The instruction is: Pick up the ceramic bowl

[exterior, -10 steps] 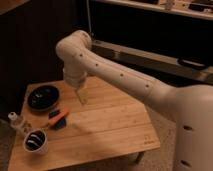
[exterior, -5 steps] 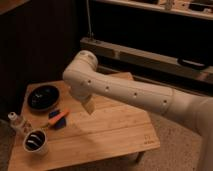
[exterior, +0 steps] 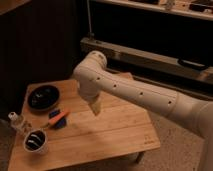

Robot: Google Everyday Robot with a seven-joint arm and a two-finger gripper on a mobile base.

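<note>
Dim room, dark panels behind, and a low wooden table (exterior: 115, 132) carried everything. The bowl (exterior: 43, 96) sat upright near the table's far left corner, black and glossy, touching nothing. The arm (exterior: 135, 92) reached in from the right. Its pincer (exterior: 95, 108) hung over the middle of the table, pointing down and well to the right of the bowl. Whether it was released or clenched could not be told.

The pincer had drawn away from the bowl, and the approach was still to be made. To do it well, the pincer should travel left and toward the far side, staying high enough to pass over the orange and blue items (exterior: 58, 118) lying between it and the bowl. It should then come down on one side of the rim, not the centre. The glaze would likely be slippery, so a firm hold and a straight lift seemed wise. The cup (exterior: 36, 141) and the bottle (exterior: 15, 120) stood nearer the front and should be out of the path.

The bowl's inside was too dark to show whether anything lay in it. What the orange and blue items were could not be made out. The table's near left corner and the arm's base were cut off.
</note>
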